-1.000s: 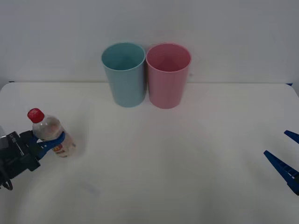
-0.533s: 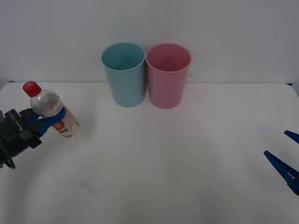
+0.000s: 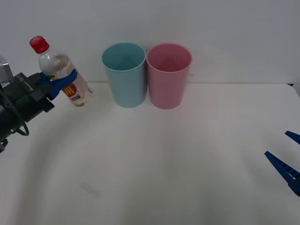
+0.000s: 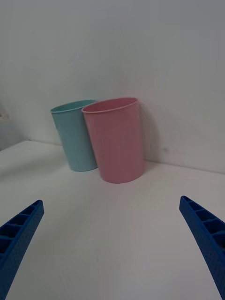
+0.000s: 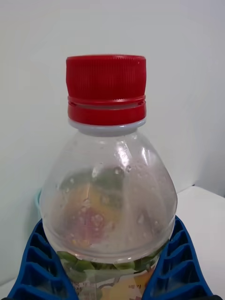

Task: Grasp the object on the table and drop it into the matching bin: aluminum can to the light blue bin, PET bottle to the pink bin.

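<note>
Your left tool (image 3: 57,80) is clamped on the PET bottle (image 3: 63,75), blue fingers (image 5: 173,267) wrapped around the shoulder just above the label. Bottle is off the bench (image 3: 154,159), held at far left and tilted, red cap (image 3: 39,44) up and leaning away from the bins, base pointing toward the light blue bin (image 3: 124,75). Bottle sits left of that bin, close but not touching. The pink bin (image 3: 168,76) stands right of the blue one, the two side by side near the bench's back edge. Your right tool (image 4: 112,243) is spread wide, holding nothing, low at the bench's right edge, facing both bins.
</note>
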You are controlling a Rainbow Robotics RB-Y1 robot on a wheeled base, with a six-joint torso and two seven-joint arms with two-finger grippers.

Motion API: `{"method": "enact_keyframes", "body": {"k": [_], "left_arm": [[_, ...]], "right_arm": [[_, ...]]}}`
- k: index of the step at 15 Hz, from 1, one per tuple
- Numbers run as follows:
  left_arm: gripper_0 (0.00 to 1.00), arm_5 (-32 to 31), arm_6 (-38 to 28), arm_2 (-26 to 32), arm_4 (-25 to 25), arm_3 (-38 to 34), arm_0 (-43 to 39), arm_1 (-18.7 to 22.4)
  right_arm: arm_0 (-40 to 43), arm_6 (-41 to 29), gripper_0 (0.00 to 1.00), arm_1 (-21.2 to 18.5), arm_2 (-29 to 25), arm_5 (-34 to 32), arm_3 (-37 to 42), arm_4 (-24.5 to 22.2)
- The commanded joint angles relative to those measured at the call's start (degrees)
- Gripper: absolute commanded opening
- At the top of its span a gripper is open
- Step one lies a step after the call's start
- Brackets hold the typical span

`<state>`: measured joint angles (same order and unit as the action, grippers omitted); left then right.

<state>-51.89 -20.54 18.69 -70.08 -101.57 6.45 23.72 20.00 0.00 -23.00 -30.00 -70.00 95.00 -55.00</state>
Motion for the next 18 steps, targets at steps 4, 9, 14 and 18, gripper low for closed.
{"method": "enact_keyframes", "body": {"k": [4,9,14,18], "left_arm": [[0.00,7.95,-12.77,-5.77,-14.21,-0.47,10.87,-5.52],[0.00,11.82,-24.37,-11.66,-32.23,4.18,21.85,-12.38],[0.00,11.82,-24.29,-14.39,-39.52,17.37,34.86,-14.67],[0.00,14.10,-23.76,-15.53,-43.83,28.27,43.83,-17.21]], "right_arm": [[0.00,0.00,1.00,0.00,0.00,0.00,0.00,0.00],[0.00,0.00,1.00,0.00,0.00,0.00,0.00,0.00],[0.00,0.00,1.00,0.00,0.00,0.00,0.00,0.00],[0.00,0.00,1.00,0.00,0.00,0.00,0.00,0.00]]}}
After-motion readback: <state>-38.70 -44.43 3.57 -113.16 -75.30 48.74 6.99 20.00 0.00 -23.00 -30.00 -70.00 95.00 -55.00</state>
